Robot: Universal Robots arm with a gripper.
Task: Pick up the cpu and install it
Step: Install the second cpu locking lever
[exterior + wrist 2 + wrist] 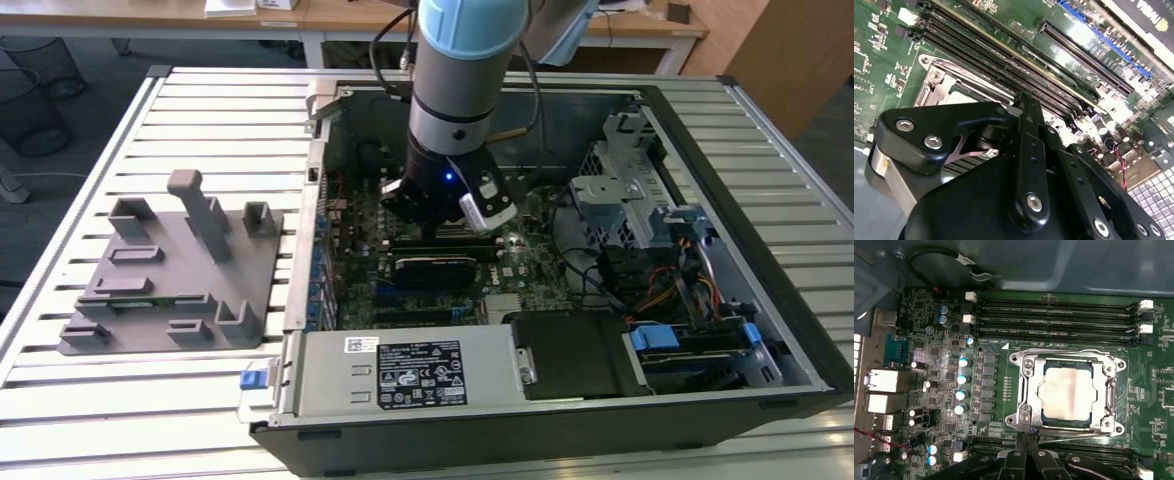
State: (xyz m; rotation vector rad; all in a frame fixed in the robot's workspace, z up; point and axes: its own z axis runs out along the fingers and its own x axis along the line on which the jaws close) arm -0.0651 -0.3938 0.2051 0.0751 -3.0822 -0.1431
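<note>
The cpu (1066,392), a flat square chip with a silvery top, lies in its socket on the green motherboard, inside the metal socket frame (1021,390). In the first wrist view my gripper (1025,436) is shut, its black fingers pressed together with nothing visible between them. Their tips are at the frame's edge, by a thin metal lever (1074,436). The second wrist view has the shut gripper (1021,97) just over a corner of the socket frame (934,80). In the exterior view the gripper (441,215) is down inside the open computer case (787,250), and the arm hides the cpu.
Memory slots (1054,315) run along both sides of the socket, and capacitors (961,377) stand beside it. A drive cage (627,190), cables (654,290) and a power supply (400,375) crowd the case. A grey plastic fixture (174,270) sits on the slatted table at the exterior view's left.
</note>
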